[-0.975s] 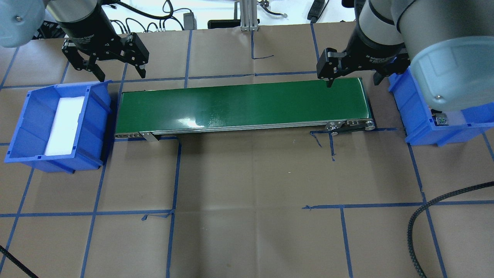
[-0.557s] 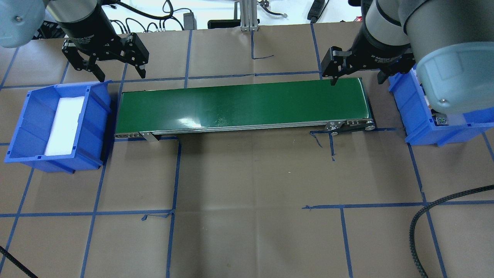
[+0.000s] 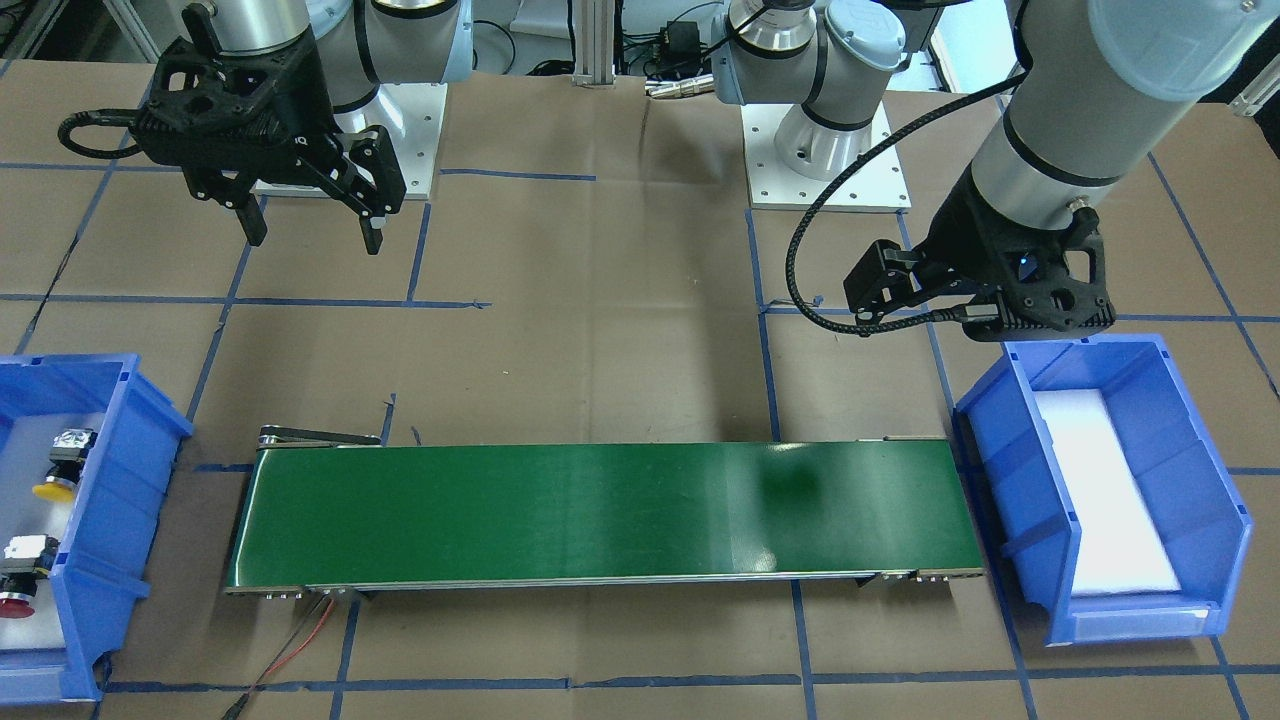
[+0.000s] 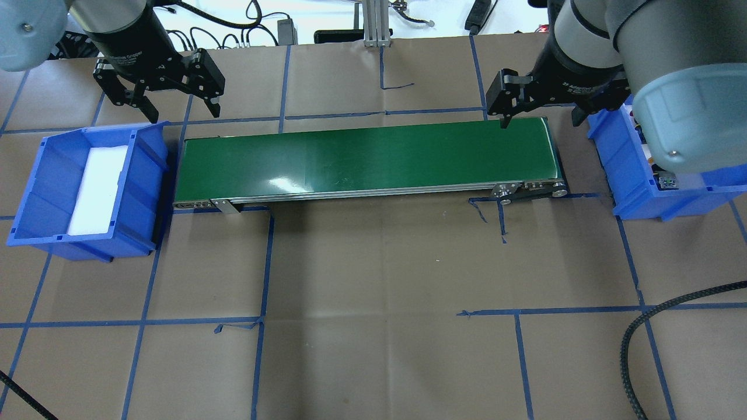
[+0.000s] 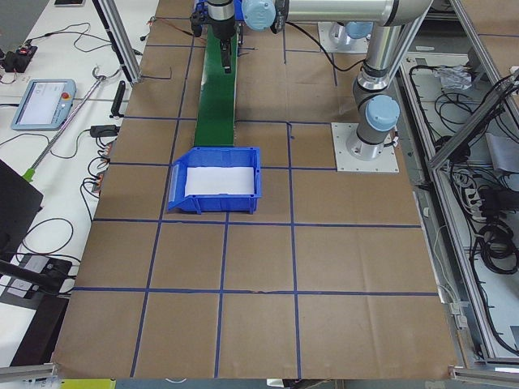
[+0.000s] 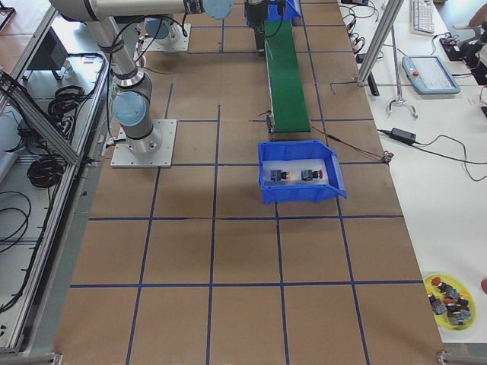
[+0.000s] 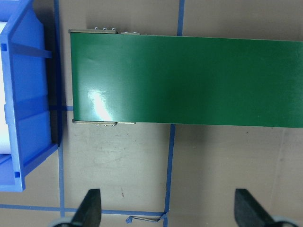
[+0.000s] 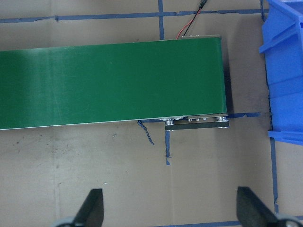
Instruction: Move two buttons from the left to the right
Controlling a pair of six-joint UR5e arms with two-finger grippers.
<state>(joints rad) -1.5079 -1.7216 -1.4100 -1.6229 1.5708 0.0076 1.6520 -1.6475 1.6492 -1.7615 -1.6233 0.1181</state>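
Exterior front-facing view is the best one for the parts. The yellow button (image 3: 55, 470) and the red button (image 3: 20, 582) both lie in the blue bin (image 3: 115, 500) at the left edge of the frame. Yellow is higher up, red is lower near the corner, and the two are a little apart on the white liner.

The right gripper (image 3: 315, 235) hangs over the brown paper in the upper left of that frame. It's well apart from the bin, with its fingers (image 8: 92, 208) spread wide and nothing between them.

The left gripper (image 4: 184, 112) sits in the upper left of the overhead view, just past the far corner of the other blue bin (image 3: 1205, 500), the one with the white foam pad (image 3: 1100, 490). Its fingers (image 7: 90, 210) are wide apart too, holding nothing.

The green conveyor belt (image 3: 600, 510) runs across the middle of the table (image 3: 600, 330) between the two bins. Blue tape lines (image 3: 350, 302) criss-cross the paper.
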